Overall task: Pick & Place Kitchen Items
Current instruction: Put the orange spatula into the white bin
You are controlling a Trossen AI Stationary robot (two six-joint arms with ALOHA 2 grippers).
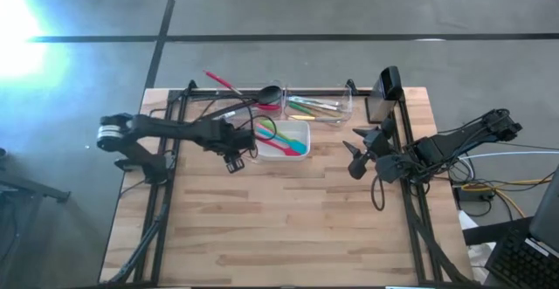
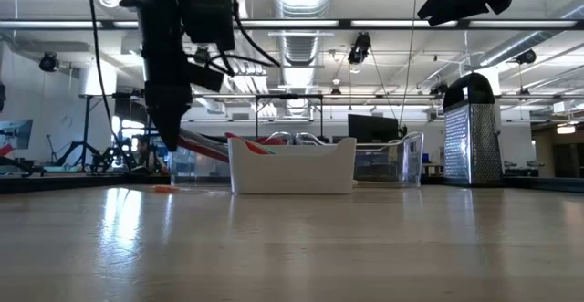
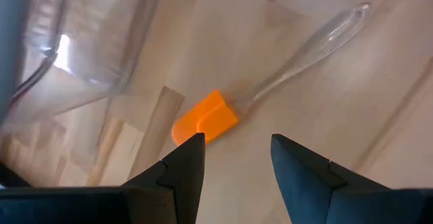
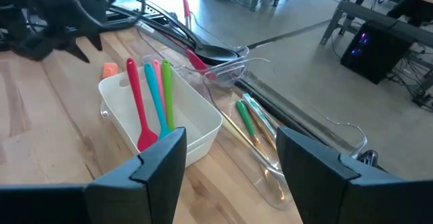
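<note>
An orange-headed spatula (image 3: 206,118) with a clear handle (image 3: 304,48) lies flat on the wooden table just left of the white dish (image 1: 301,130); it also shows in the right wrist view (image 4: 109,69) and the low view (image 2: 167,189). My left gripper (image 3: 237,143) is open, pointing down a little above the spatula's head without touching it; it also shows in the low view (image 2: 171,138). The dish holds pink (image 4: 137,102), blue (image 4: 154,95) and green (image 4: 167,92) utensils. My right gripper (image 4: 230,149) is open and empty, right of the dish, and also shows in the high view (image 1: 356,154).
A clear bin (image 1: 319,107) behind the dish holds several slim utensils. A second clear bin (image 1: 262,97) to its left holds a black ladle (image 4: 220,50) and a red utensil (image 1: 223,82). A metal grater (image 2: 470,130) stands at the far right. The near half of the table is bare wood.
</note>
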